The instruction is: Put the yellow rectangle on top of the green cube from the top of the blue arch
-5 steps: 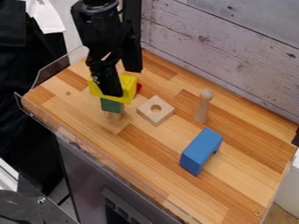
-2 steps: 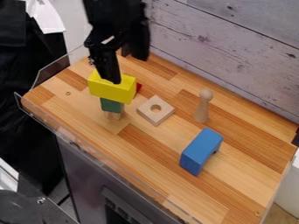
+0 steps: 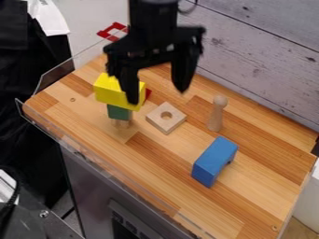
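Observation:
My gripper [image 3: 157, 97] hangs open over the back left part of the table, its two fingers wide apart with nothing between them. The left finger passes in front of the right part of the yellow rectangle [image 3: 111, 93]. That yellow block lies on top of the green cube [image 3: 119, 112], which rests on a small wooden piece. The blue arch [image 3: 215, 161] is on the table at the right front, with nothing on it.
A square wooden block with a hole [image 3: 158, 122] lies right of the stack, and a wooden peg figure [image 3: 216, 113] stands farther right. Part of a red piece [image 3: 148, 94] shows behind the yellow block. A clear rim [image 3: 56, 77] edges the table's left side.
The gripper has come up off the yellow rectangle, moved right and turned, and its fingers now show wide apart. The yellow rectangle has stayed on the green cube.

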`<state>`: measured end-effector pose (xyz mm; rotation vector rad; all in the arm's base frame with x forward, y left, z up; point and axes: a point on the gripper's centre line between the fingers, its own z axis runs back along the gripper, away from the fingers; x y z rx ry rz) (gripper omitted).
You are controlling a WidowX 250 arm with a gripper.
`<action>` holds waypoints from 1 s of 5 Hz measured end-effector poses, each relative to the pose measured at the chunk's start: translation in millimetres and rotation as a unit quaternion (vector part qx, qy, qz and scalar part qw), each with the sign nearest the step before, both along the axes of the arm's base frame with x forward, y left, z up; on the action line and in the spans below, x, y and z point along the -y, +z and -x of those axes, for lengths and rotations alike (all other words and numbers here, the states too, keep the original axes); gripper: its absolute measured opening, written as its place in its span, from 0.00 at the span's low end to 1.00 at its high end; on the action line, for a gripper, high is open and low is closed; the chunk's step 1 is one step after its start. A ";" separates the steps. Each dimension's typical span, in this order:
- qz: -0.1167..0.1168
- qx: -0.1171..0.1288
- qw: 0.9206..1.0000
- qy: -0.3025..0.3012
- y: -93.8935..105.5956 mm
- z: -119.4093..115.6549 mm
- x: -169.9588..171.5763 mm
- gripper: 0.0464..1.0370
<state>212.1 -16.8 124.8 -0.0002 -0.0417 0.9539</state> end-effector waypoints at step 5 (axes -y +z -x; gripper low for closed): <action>-0.014 -0.042 0.913 -0.406 -31.3 -34.7 45.1 0.96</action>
